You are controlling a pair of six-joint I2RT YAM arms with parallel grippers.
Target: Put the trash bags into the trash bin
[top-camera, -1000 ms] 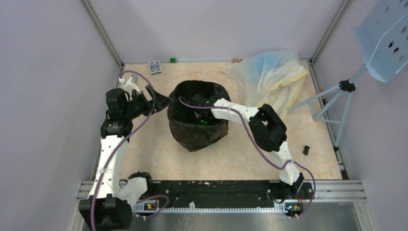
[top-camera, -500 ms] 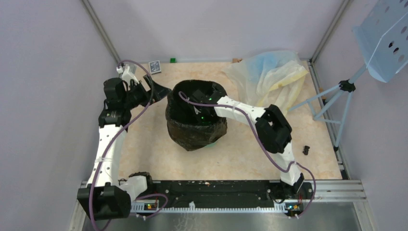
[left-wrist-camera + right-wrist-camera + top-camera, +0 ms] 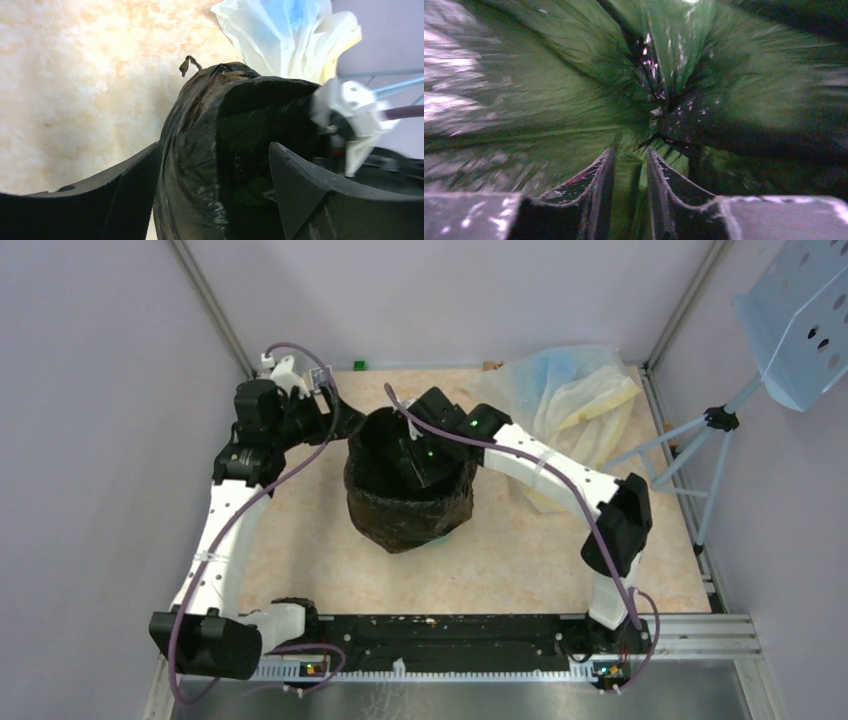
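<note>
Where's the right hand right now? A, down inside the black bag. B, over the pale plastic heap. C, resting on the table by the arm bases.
A: the right hand reaches down into the open black bag, and its wrist camera sees only crinkled plastic all around.

Both arms stretched in from the near edge of the surface.
Fingers of left tool (image 3: 215,147) spread wide, toward far-left corner; right tool (image 3: 630,152) angled down mid-surface, fingers nearly together.
</note>
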